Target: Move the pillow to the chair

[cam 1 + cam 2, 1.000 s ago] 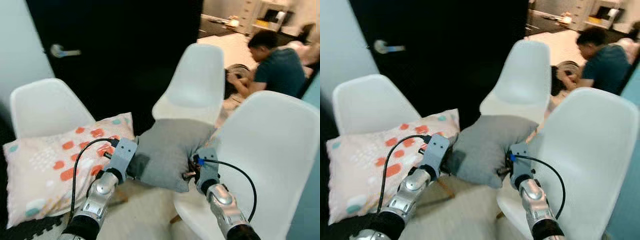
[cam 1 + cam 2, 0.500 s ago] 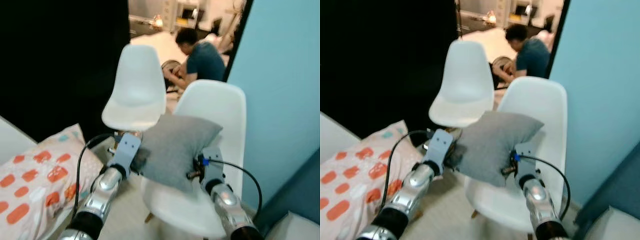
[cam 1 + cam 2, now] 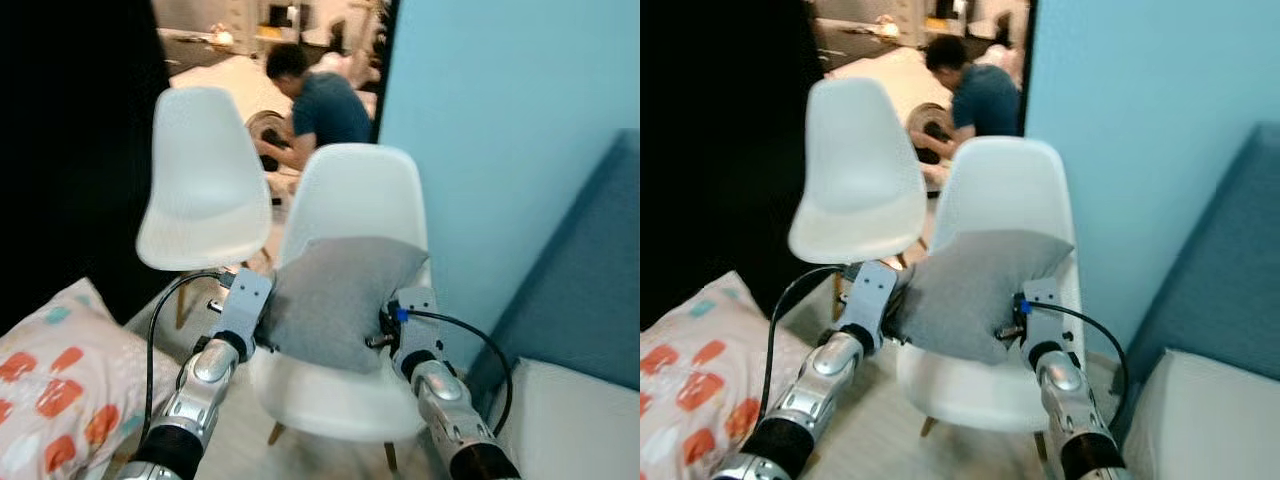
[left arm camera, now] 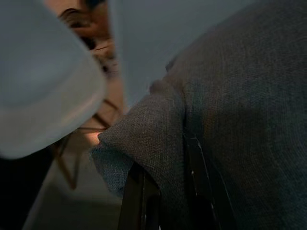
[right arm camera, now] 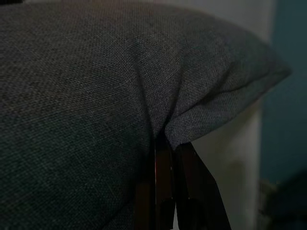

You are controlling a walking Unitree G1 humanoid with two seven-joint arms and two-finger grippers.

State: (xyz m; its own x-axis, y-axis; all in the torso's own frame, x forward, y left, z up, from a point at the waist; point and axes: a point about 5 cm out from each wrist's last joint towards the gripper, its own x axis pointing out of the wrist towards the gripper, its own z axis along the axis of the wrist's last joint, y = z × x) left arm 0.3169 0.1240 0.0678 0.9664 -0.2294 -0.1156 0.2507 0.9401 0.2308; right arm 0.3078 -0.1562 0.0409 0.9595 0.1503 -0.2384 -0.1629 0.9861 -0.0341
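A grey pillow (image 3: 335,298) hangs in the air between my two arms, just above the seat of a white shell chair (image 3: 350,195). My left gripper (image 3: 268,318) is shut on the pillow's left edge, and the wrist view shows fabric pinched between its fingers (image 4: 144,201). On the other side my right gripper (image 3: 383,328) is shut on the pillow's right edge, its fingers (image 5: 165,187) buried in a fold of cloth. The pillow covers the chair's lower backrest.
A second white chair (image 3: 200,180) stands to the left. A pale pillow with orange spots (image 3: 50,390) lies at lower left. A person in a dark teal shirt (image 3: 320,100) crouches behind the chairs. A blue wall (image 3: 500,120) and a blue sofa (image 3: 590,300) close off the right.
The camera has swung to the right, so the chairs and the spotted pillow slid left in view. The grey pillow stays held in both grippers and now hangs over the right-hand chair.
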